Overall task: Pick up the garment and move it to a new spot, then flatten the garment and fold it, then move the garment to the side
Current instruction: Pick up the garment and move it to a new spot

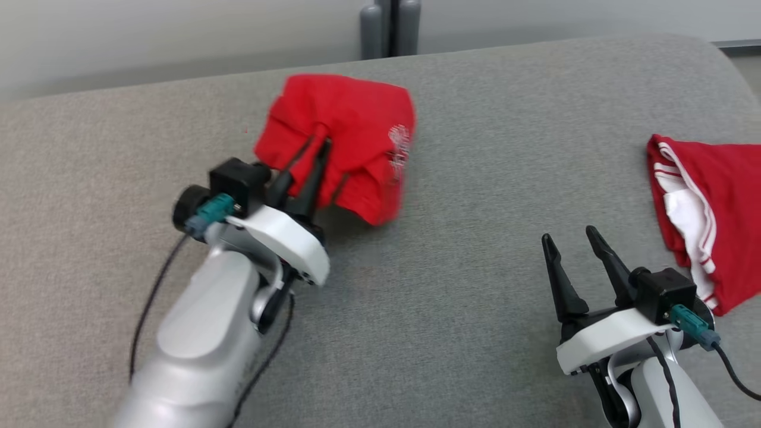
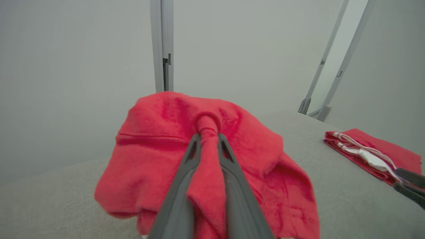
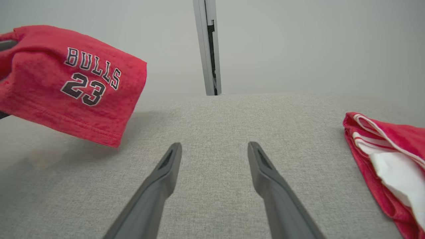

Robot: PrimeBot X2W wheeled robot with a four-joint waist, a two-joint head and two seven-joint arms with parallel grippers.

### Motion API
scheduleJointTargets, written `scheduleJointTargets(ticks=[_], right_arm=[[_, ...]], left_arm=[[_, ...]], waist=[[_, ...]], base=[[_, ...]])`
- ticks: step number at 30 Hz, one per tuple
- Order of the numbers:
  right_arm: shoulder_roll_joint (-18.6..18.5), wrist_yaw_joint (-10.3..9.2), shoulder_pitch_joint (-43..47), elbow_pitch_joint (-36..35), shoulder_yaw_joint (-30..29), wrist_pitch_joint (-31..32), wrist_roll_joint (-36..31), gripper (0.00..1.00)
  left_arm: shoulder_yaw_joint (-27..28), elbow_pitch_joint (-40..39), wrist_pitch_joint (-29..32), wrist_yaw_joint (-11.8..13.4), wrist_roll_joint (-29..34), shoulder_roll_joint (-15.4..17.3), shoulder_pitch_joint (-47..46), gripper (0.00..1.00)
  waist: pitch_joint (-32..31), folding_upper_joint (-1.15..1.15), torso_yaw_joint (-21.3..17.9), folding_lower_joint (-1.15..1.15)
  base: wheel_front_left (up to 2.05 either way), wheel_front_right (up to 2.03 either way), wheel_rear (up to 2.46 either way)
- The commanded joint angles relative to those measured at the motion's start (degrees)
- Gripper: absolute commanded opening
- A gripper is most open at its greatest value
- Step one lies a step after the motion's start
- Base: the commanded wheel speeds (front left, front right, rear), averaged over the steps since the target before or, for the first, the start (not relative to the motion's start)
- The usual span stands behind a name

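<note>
Left gripper [image 1: 320, 142] pinches a bunch of the red shirt [image 1: 362, 119], up off the grey cushion [image 1: 475, 178]; my right gripper [image 1: 569, 235] sits wide and empty. It looks soft, light and floppy, so I'd take its hem.

Folded red-and-white striped cloth [image 1: 728, 190] lying at the right of a grey fabric surface [image 1: 475, 178]. Behind, grey upright posts [image 1: 371, 30], pale wall [image 1: 178, 35].
</note>
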Motion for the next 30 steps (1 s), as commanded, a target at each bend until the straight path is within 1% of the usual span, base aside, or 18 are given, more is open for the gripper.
scheduleJointTargets(ticks=[1,4,9,10,11,12,14,18,25,30], right_arm=[[-0.28,-0.02,0.87,0.13,0.12,0.00,0.52,1.00],[-0.27,-0.02,1.50,0.29,0.52,0.00,1.03,1.00],[-0.27,-0.02,1.99,0.72,0.67,0.00,1.67,1.00],[-0.26,-0.02,2.08,0.91,0.87,0.00,1.85,1.00],[-0.26,-0.02,2.13,1.11,1.10,0.00,2.03,1.00],[-0.28,-0.02,2.19,1.23,1.22,0.00,2.20,1.00],[-0.28,-0.02,2.49,1.56,1.56,0.00,2.36,1.00],[-0.29,-0.02,2.98,2.34,1.64,0.00,2.68,1.00],[-0.28,-0.02,3.48,3.43,3.00,0.00,3.34,1.00],[-0.30,-0.02,3.16,4.02,3.40,-0.01,3.75,1.00]], left_arm=[[-1.70,-0.99,-0.26,0.03,-0.94,-0.57,1.67,0.00],[-5.74,-1.80,-0.26,0.02,-1.64,-1.78,3.72,0.00],[-8.18,-1.55,-0.26,0.02,-1.30,-2.30,6.66,0.00],[-8.45,-0.87,-0.26,0.02,-1.11,-2.40,7.64,0.06],[-8.42,-0.35,-0.26,0.16,-0.59,-2.45,8.16,0.47],[-7.84,0.26,-0.26,0.70,-0.40,-2.50,8.79,1.00],[-5.23,1.20,-0.26,2.67,0.51,-2.57,10.89,1.00],[-0.88,0.51,-0.26,4.38,2.01,-2.31,14.83,1.00],[8.69,-5.54,-0.26,5.96,5.19,-1.83,23.29,1.00],[15.61,-10.77,-0.26,6.37,7.80,-2.22,29.67,1.00]], waist=[[-1.21,0.00,-1.70,0.00],[-1.82,0.00,-2.63,0.00],[-2.30,0.00,-3.08,0.00],[-2.38,0.00,-3.08,0.00],[-2.46,0.00,-3.06,0.00],[-2.55,0.00,-3.02,0.00],[-2.89,0.00,-2.58,0.00],[-3.75,0.00,-1.22,0.00],[-5.78,0.00,1.91,0.00],[-7.31,0.00,4.29,0.00]], base=[[0.00,0.00,0.00],[0.00,0.00,0.00],[0.00,0.00,0.00],[0.00,0.00,0.00],[0.00,0.00,0.00],[0.00,0.00,0.00],[0.00,0.00,0.00],[0.00,0.00,0.00],[0.00,0.00,0.00],[0.00,0.00,0.00]])
